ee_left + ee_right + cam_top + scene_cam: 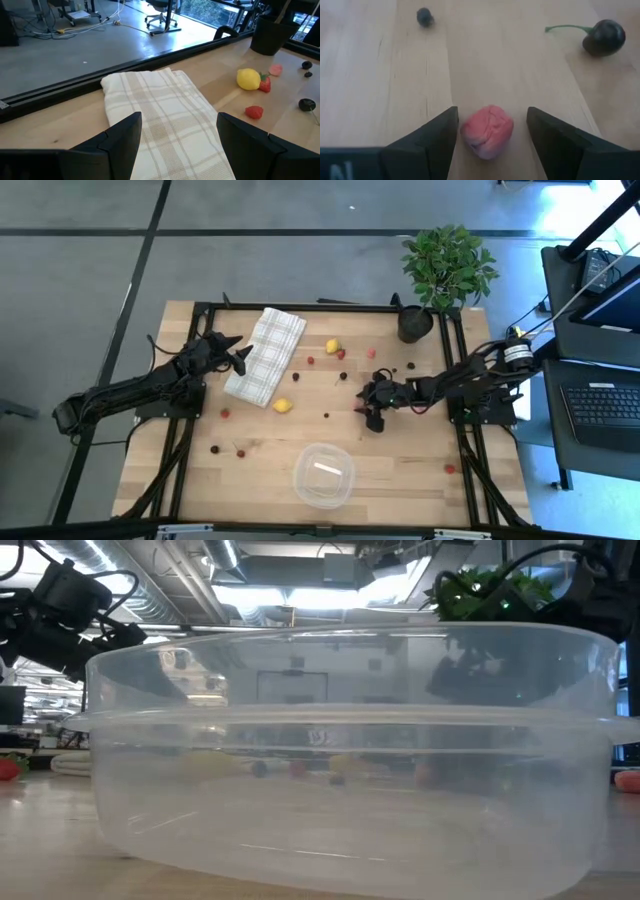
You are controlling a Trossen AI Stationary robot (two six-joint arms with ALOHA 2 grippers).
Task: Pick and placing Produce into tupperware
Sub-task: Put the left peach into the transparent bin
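Pale wooden boards make up the table top (400, 465), framed in black rails and standing on a grey floor marked with dark tape lines; a potted plant (447, 265) sits at the far right corner, and a desk with a laptop (600, 405) stands off to the right. A checked cloth (265, 355) lies folded toward the far left.

Down near mid-table, the right gripper (490, 132) has its jaws parted with a pinkish-red berry (487, 131) between them, gaps showing on both sides, so nothing is gripped yet. A dark cherry (603, 37) lies well apart. That berry is round and lumpy; I'd guess it could roll or squirt out if the fingers close off-centre, or get pushed along the board. The clear tupperware (323, 475) sits empty at the near edge, light enough that a clumsy drop might nudge it.

The left gripper (175, 142) waits over the cloth, jaws wide and empty. A lemon (283, 406), another lemon (332, 346) and scattered berries remain out on the wood.
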